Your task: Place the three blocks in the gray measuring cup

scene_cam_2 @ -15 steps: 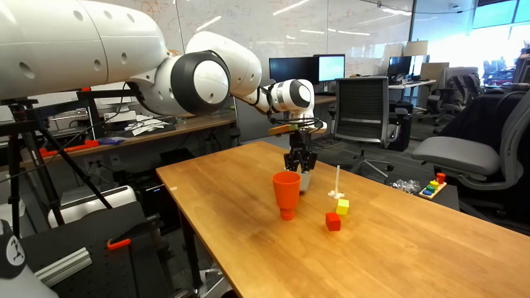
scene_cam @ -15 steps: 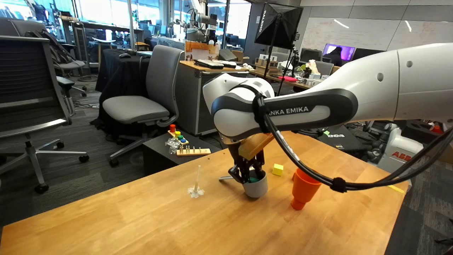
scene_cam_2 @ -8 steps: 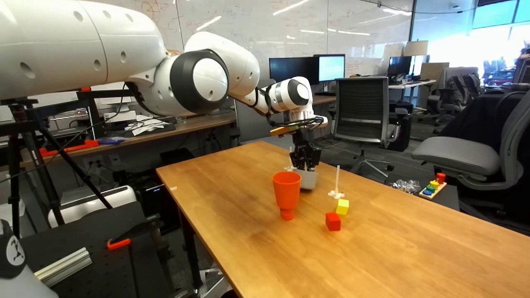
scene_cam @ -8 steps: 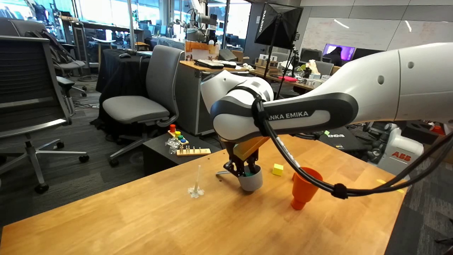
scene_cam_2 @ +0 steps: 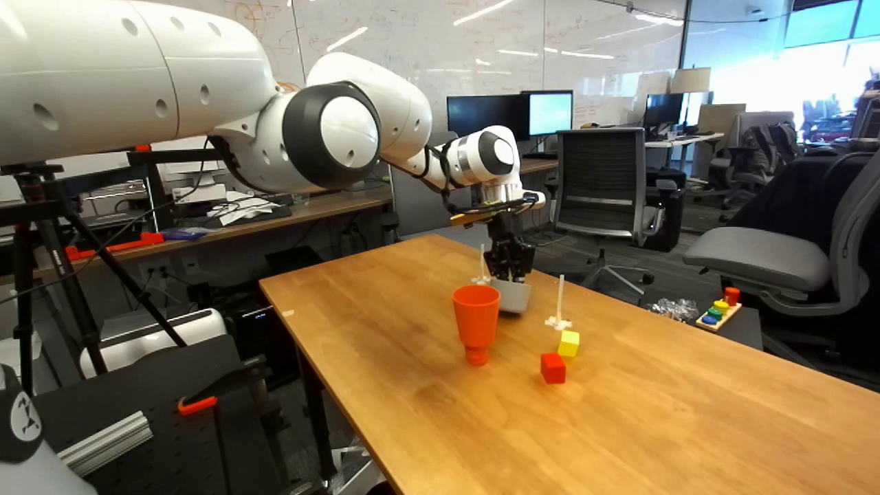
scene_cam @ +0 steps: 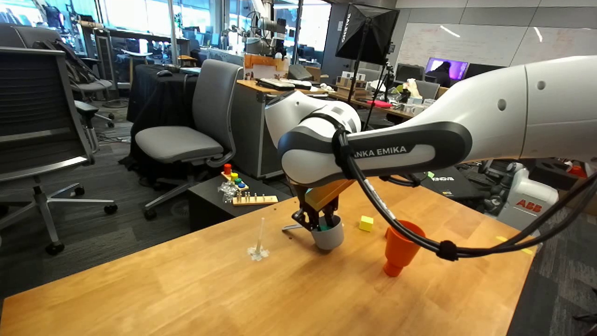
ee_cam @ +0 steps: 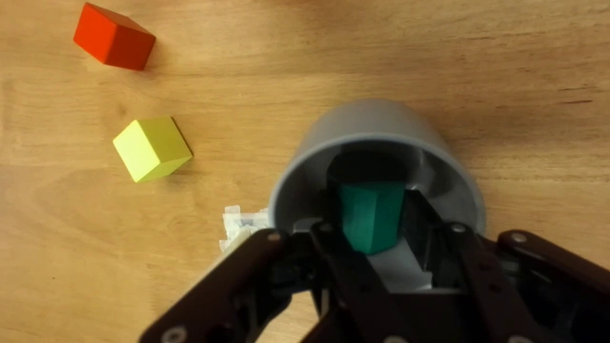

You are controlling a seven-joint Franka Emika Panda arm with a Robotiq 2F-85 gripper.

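Note:
The gray measuring cup (scene_cam: 329, 239) stands on the table, its thin handle (scene_cam: 292, 227) pointing away to one side. My gripper (ee_cam: 371, 205) reaches down into its mouth. Inside the cup, the green block (ee_cam: 371, 219) sits between the two fingers, which bear on its sides. Whether the block is lifted off the cup's bottom I cannot tell. The yellow block (ee_cam: 152, 150) and the red block (ee_cam: 114, 40) lie on the table beside the cup. In an exterior view the yellow block (scene_cam_2: 568, 343) and red block (scene_cam_2: 553, 368) are close together.
A tall orange-red tapered cup (scene_cam_2: 476, 323) stands near the gray cup. A thin upright peg (scene_cam_2: 559, 302) is taped to the table, with another peg (scene_cam_2: 482, 268) behind the gripper. White tape (ee_cam: 243, 221) shows next to the gray cup.
The jaws have closed in around the green block. Gripper and gray cup have shifted together, leftward in an exterior view. The yellow and red blocks have not moved.

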